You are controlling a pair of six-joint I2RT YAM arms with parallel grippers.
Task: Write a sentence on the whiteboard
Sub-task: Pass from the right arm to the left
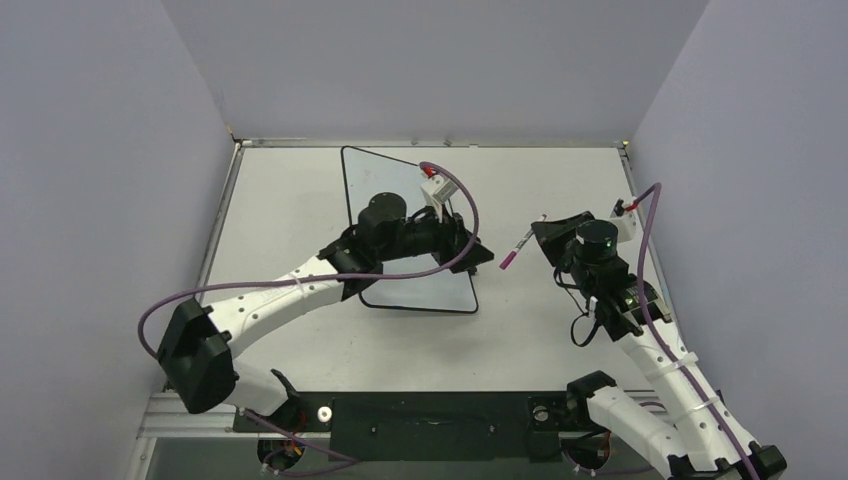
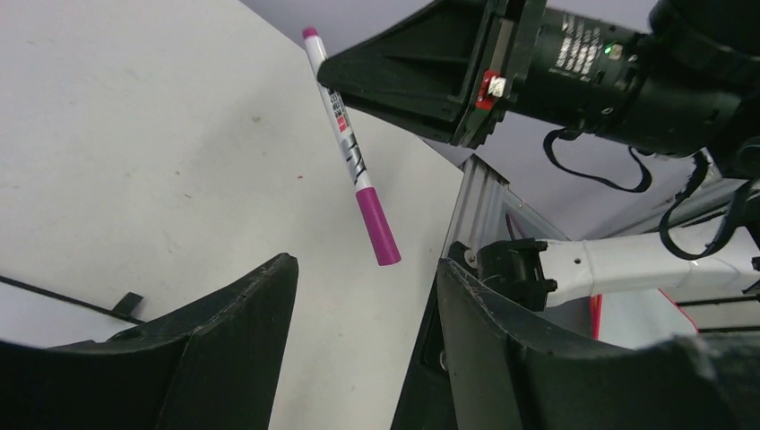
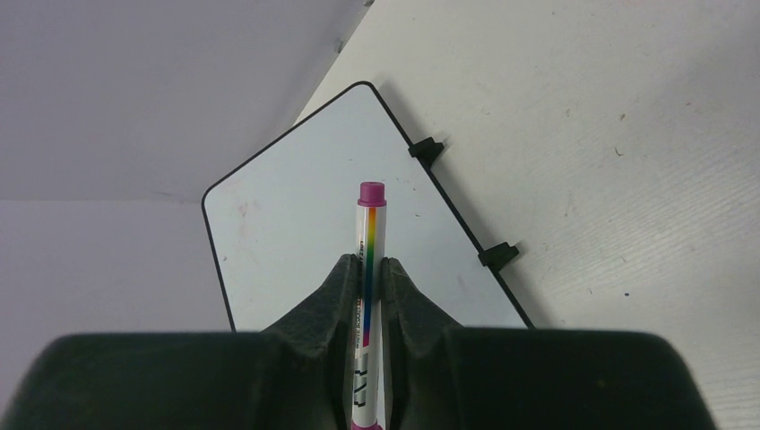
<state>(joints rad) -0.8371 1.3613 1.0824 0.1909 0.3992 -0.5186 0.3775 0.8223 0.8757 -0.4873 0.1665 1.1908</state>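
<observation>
You have soft, even light in the top view: the worktop (image 1: 300, 200) reads bright grey, with only faint shadows beneath the arms (image 1: 290, 295). The whiteboard (image 3: 296, 224) carries a pale bluish sheen. At the bottom of each wrist view, the left end effector (image 2: 366, 269) and right end effector (image 3: 367, 262) are black, detail-poor masses; the marker (image 2: 357, 170) is sharp.

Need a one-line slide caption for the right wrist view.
Right gripper shut on a pink-tipped marker, the whiteboard lying beyond it on the table, no legible writing visible.
</observation>
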